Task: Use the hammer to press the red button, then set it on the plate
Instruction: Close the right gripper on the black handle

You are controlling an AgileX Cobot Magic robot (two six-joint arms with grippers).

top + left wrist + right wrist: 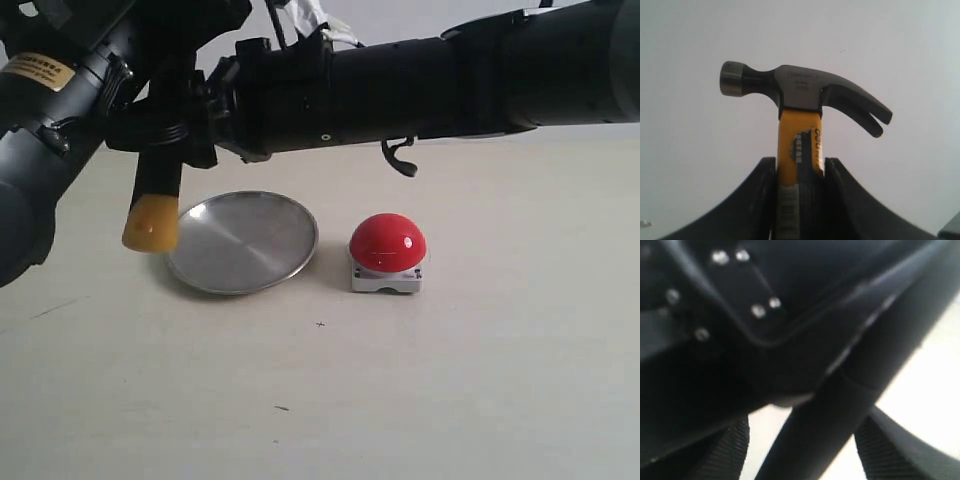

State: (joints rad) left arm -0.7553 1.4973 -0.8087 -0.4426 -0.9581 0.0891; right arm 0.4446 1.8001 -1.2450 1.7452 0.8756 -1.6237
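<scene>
Left gripper [800, 164]: jaws clamped on the hammer [800, 87] at its yellow neck, with the head clear beyond the fingers [757, 200].

Right gripper [810, 422]: its fingers [727, 452] are spread wide. A blurred dark bar [805, 455] runs between them, and I see no grip.

Exterior view: the hammer is held aloft, yellow butt pointing down beside the left rim of the plate [250, 250]. Red button [388, 243] sits on the table [450, 390], just right of the plate, not touching.
</scene>
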